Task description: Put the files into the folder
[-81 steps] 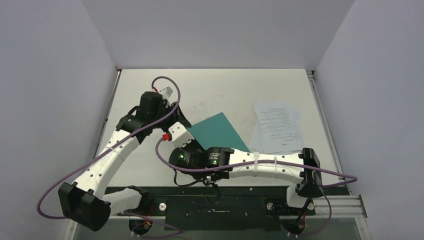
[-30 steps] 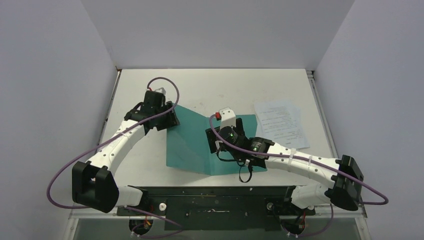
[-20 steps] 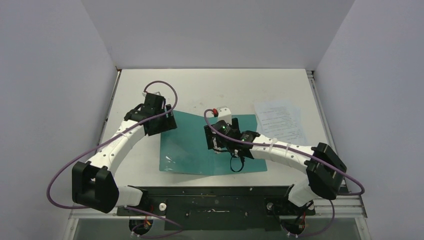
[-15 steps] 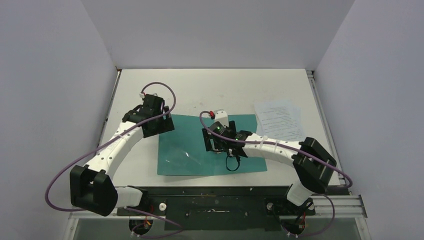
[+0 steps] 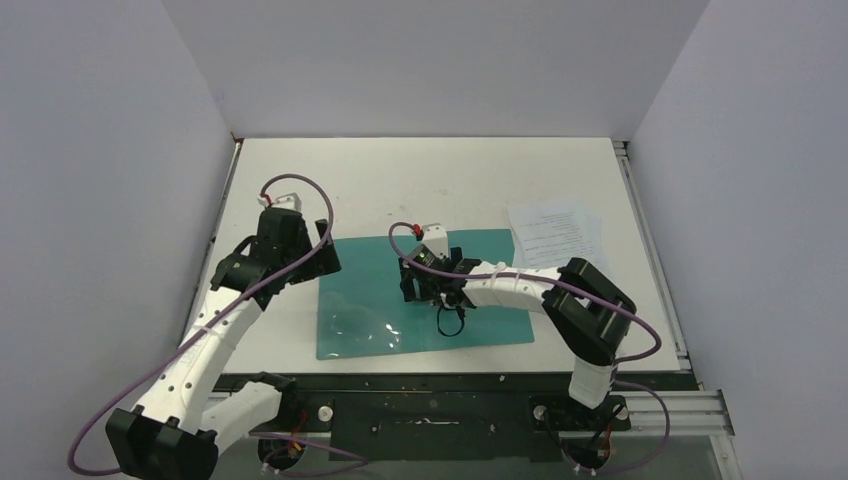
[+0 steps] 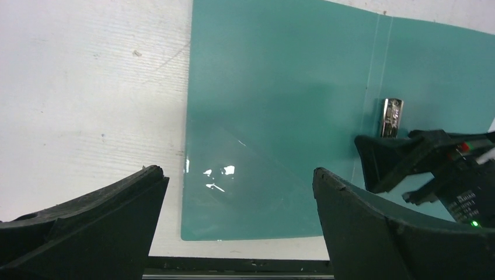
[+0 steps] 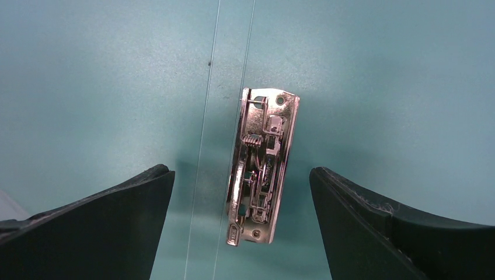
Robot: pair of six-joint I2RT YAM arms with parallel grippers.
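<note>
Teal card, the folder (image 5: 370,290) lies opened flat at the table's (image 5: 450,170) 6 o'clock, with its metal clip (image 7: 262,169) beside the spine. The files (image 5: 560,250), a loose white stack, sit at the folder's 2 o'clock, just beside its right edge. The left gripper (image 6: 236,175) and the right gripper (image 7: 240,172) hover over the folder, jaws spread wide, holding nothing. The sheets look light, limp and slippery, so pinching a lifted edge seems wiser than the middle.
</note>
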